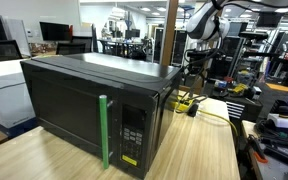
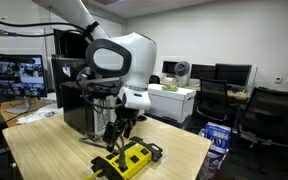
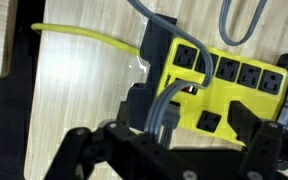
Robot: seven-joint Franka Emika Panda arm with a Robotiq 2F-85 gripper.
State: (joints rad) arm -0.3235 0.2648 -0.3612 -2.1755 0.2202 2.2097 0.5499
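Note:
A yellow power strip [image 3: 216,82] with black sockets lies on the light wooden table [image 3: 79,95]. A black plug with a grey cable [image 3: 162,108] sits in the strip's near left end. My gripper [image 3: 169,150] hovers just above it, open, its two fingers far apart on either side of the plug and touching nothing. In an exterior view the gripper [image 2: 119,130] hangs over the power strip [image 2: 130,160] near the table's edge. In an exterior view the strip [image 1: 184,102] shows behind the microwave [image 1: 89,100], under the arm [image 1: 204,25].
The big black microwave with a green handle strip [image 1: 104,132] fills the table's middle. A yellow cable [image 3: 84,34] runs from the strip across the table, and a second grey cable [image 3: 242,22] loops above it. Office chairs [image 2: 269,115] and desks stand around.

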